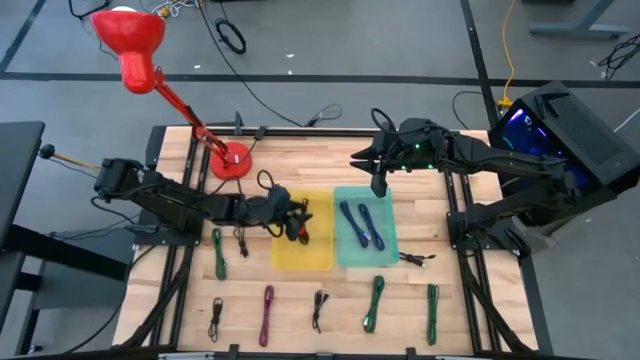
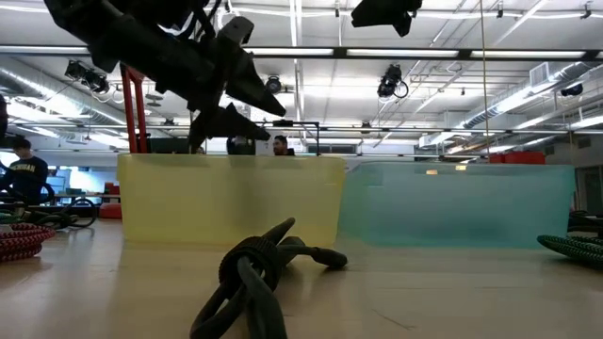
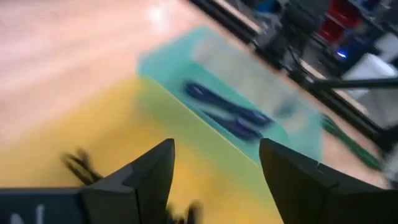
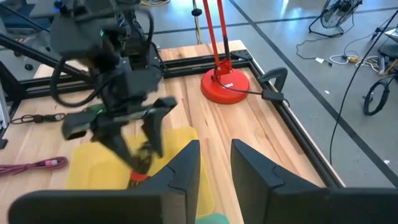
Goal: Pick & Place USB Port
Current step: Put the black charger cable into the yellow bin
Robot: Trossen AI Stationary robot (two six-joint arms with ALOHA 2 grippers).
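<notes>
1. Left hand (image 1: 297,222) fingers spread wide, nothing between them; hovers over the yellow tray (image 1: 318,258) near its 10 o'clock corner, in high view
2. Left wrist view: both dark fingers (image 3: 147,176) apart, yellow tray floor below; a small black cable (image 3: 78,163) lies on the yellow off to one side, blurred
3. Right wrist view shows a black and red cable (image 4: 140,171) just under the left hand tips, touching or apart cannot tell
4. Right hand (image 1: 379,185) hovers at 12 o'clock edge of the teal tray (image 1: 385,252), fingers (image 4: 256,168) part open with a narrow gap, holding nothing visible
5. Teal tray sits just beside the yellow tray at its 3 o'clock side; two blue cables (image 1: 358,224) lie inside it
6. Bench (image 1: 300,160) wood top; red lamp (image 1: 136,50) base at 11 o'clock of the yellow tray
7. Row of bundled cables along bench 6 o'clock edge: black, magenta cable (image 1: 267,312), black, green cable (image 1: 374,301), green
8. One more green cable (image 1: 219,252) and a small black one at 9 o'clock of the yellow tray; small black cable at 4 o'clock of teal tray
9. Low view: dark coiled cable (image 2: 252,273) lies on the bench in front of the yellow tray wall; people in the room behind
</notes>
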